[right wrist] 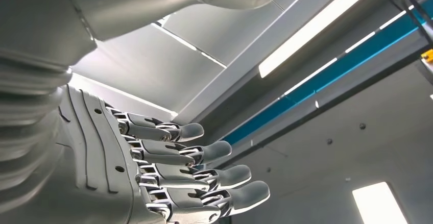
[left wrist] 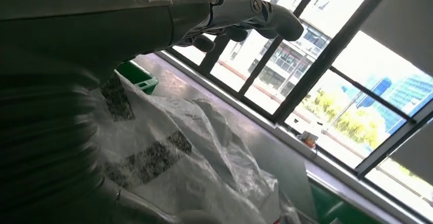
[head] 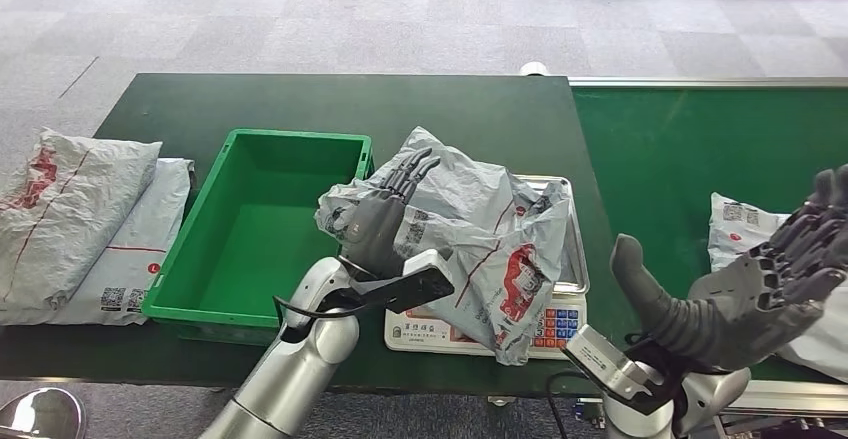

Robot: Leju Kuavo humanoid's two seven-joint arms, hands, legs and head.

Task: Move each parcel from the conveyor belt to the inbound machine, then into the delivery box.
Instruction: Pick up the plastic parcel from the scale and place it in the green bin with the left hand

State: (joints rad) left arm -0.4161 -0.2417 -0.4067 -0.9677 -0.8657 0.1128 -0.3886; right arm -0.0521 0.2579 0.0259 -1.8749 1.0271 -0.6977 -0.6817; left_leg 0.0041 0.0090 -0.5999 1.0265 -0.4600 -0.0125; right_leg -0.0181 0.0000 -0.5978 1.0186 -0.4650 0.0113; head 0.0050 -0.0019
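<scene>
A crumpled grey parcel [head: 470, 229] with red print lies on the white scale of the inbound machine [head: 440, 331]. My left hand [head: 385, 214] is at the parcel's left edge with fingers stretched out and thumb spread, touching it without a closed grip. In the left wrist view the fingers [left wrist: 250, 15] extend straight above the parcel [left wrist: 194, 152]. My right hand [head: 760, 289] is raised, palm up and empty, over the near edge of the green conveyor belt [head: 700, 139], beside a second grey parcel [head: 740, 224]. The right wrist view shows its fingers [right wrist: 204, 175] stretched out close together.
The green delivery box [head: 260, 229] stands empty just left of the scale, its corner [left wrist: 140, 76] visible past the left hand. Two more grey parcels [head: 60, 209] [head: 140, 249] lie at the table's left end. The dark table drops to carpet beyond.
</scene>
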